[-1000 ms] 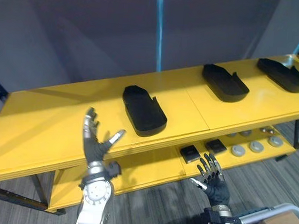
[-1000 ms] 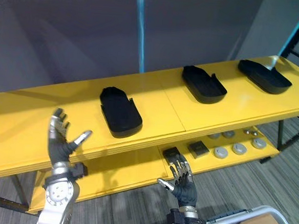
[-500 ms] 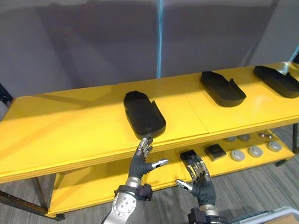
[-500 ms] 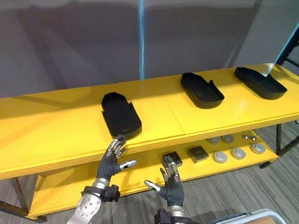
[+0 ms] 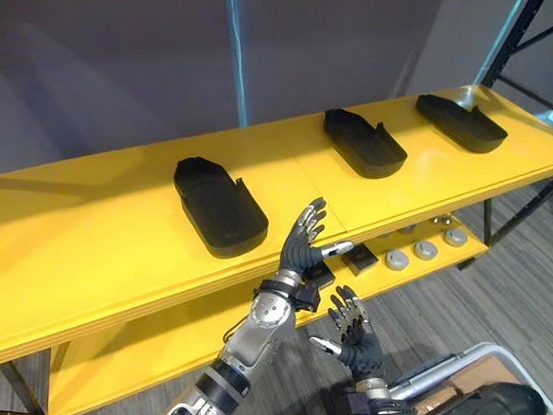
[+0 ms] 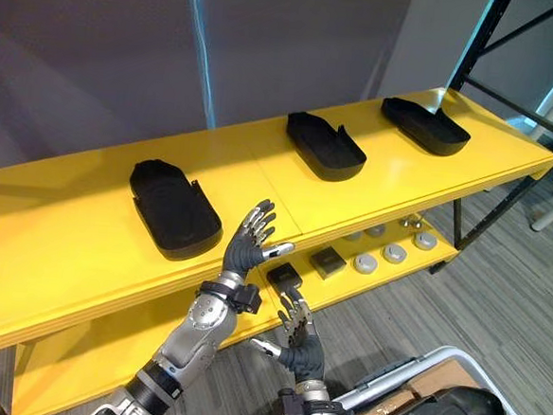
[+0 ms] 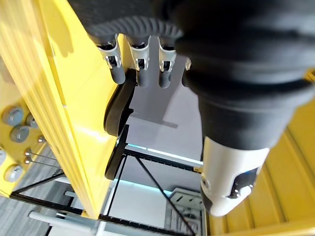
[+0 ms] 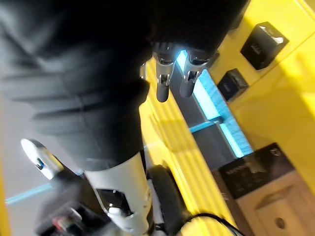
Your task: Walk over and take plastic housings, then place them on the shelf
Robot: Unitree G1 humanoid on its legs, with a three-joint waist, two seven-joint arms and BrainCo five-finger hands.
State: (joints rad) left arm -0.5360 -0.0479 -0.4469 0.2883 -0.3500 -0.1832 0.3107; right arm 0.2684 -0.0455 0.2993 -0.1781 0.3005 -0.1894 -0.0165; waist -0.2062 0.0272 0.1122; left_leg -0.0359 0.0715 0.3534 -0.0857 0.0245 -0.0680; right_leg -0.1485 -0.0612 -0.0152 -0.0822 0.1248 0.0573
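Observation:
Three black plastic housings lie on the yellow shelf top [image 5: 84, 242]: a near one [image 5: 218, 207], a middle one [image 5: 363, 143] and a far one [image 5: 460, 123]. My left hand [image 5: 302, 252] is open and raised at the shelf's front edge, just right of the near housing and holding nothing. In the left wrist view its straight fingers [image 7: 139, 69] point past the shelf edge at a housing [image 7: 118, 110] seen edge-on. My right hand [image 5: 351, 331] is open too, lower down in front of the lower shelf, and is empty; its fingers [image 8: 165, 81] are straight.
On the lower shelf lie small black blocks [image 5: 358, 259] and several grey discs [image 5: 425, 249]. A black metal rack frame [image 5: 521, 35] stands at the far right. A white-rimmed bin with a black plastic housing sits on the floor at the lower right.
The camera has shifted, so the shelf sits further left in view. My left hand has moved from left of the near housing to its right side. The right hand stays low and open.

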